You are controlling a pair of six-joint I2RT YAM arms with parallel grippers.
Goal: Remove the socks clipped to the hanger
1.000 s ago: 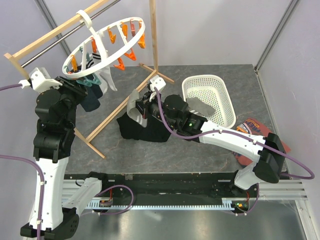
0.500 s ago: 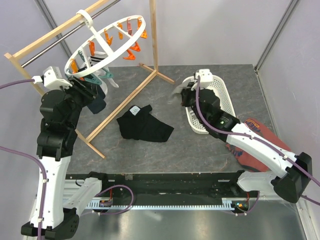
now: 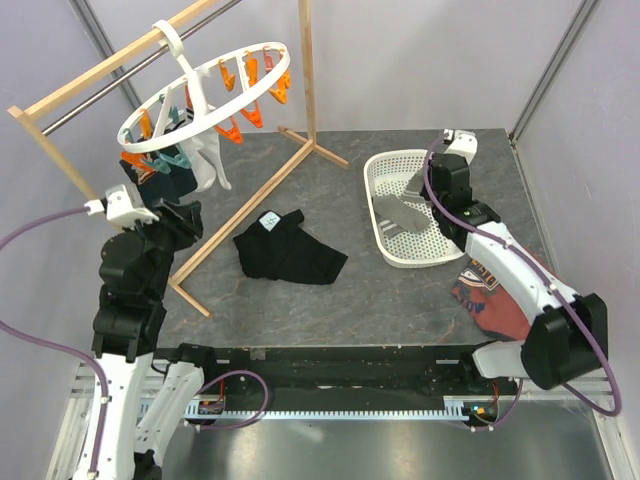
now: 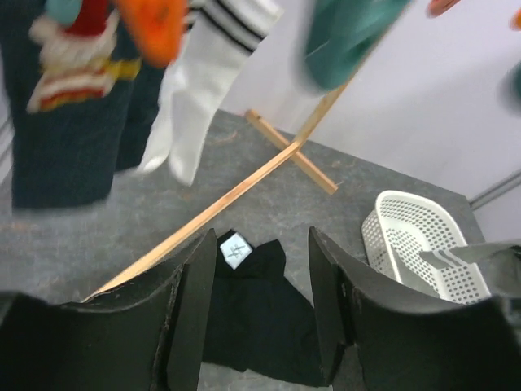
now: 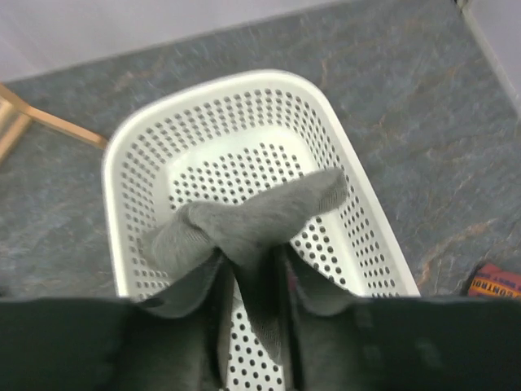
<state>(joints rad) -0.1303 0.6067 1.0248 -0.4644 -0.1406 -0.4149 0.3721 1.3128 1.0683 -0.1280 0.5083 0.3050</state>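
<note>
The white ring hanger (image 3: 205, 124) hangs tilted from the wooden rail, edged with orange and teal pegs. A white sock with black stripes (image 4: 199, 90) and a navy sock with an orange-white cuff (image 4: 65, 138) are still clipped to it, also seen as the white sock (image 3: 208, 160) and the navy sock (image 3: 165, 182). My left gripper (image 4: 260, 309) is open and empty, below and apart from the socks. My right gripper (image 5: 252, 301) is over the white basket (image 5: 130, 163), its jaws opening to release a grey sock (image 5: 252, 220) that drapes down into the basket.
A black garment (image 3: 290, 250) lies on the grey table in the middle. The wooden frame's foot (image 3: 250, 195) runs diagonally beside it. The basket (image 3: 440, 255) stands at the right, with a red-brown printed shirt (image 3: 495, 300) near the table's right edge.
The right arm swung from the black garment to over the basket, carrying the grey sock. The left arm drew back and down from the hanger, jaws widening; the hanger swung.
</note>
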